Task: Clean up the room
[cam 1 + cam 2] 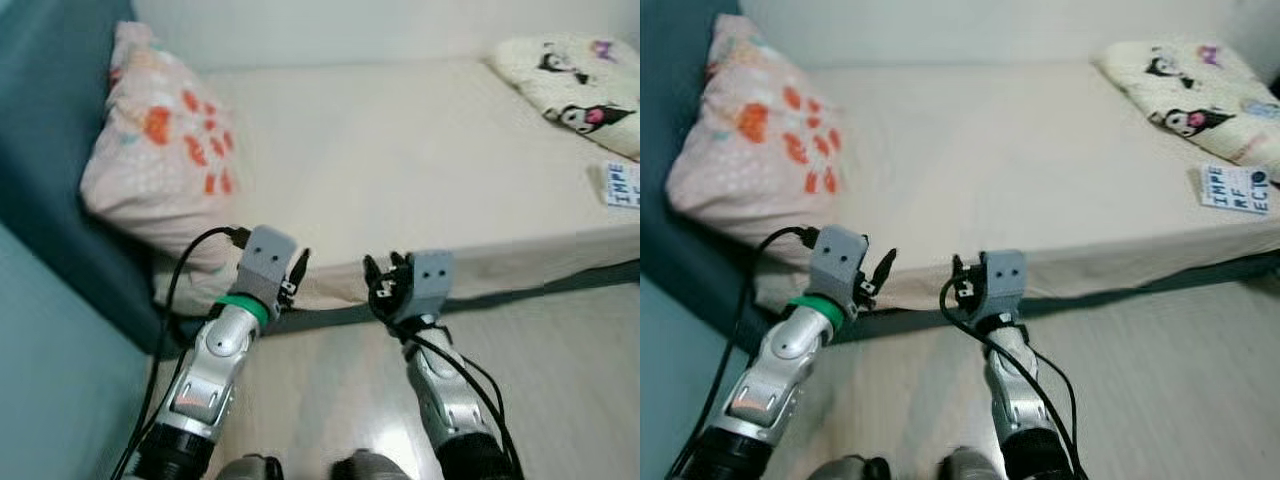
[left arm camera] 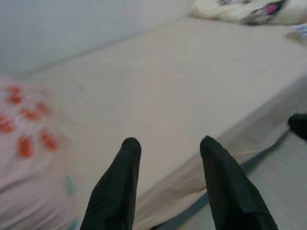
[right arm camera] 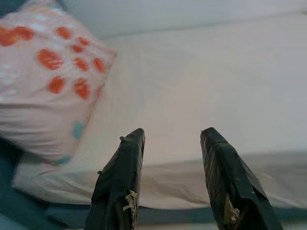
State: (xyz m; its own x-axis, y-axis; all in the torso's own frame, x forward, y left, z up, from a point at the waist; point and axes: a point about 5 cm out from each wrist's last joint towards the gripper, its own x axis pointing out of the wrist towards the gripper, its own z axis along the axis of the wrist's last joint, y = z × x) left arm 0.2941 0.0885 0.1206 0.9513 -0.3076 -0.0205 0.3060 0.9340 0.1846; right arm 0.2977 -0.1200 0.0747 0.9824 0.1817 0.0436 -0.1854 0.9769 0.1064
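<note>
A home bedroom; bed point(image 1: 420, 170) with pillow point(image 1: 160, 150), blanket point(image 1: 580, 85).

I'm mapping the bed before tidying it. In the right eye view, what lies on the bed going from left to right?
Pink pillow with orange flowers → bare beige sheet → white cartoon-print blanket → small lettered card by the right edge.

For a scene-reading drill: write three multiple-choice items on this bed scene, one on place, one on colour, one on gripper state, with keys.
1. Where does the pink pillow with orange flower prints lie?
A. on the floor
B. at the bed's left end
C. under the bed

2. What colour is the band on the left arm's wrist?
A. green
B. red
C. yellow

3. How are the left gripper and right gripper?
A. both open, empty
B. both shut
C. holding the pillow

Key: B, it rests on the cream sheet; A, green ring shows; A, fingers apart, nothing between.
</note>
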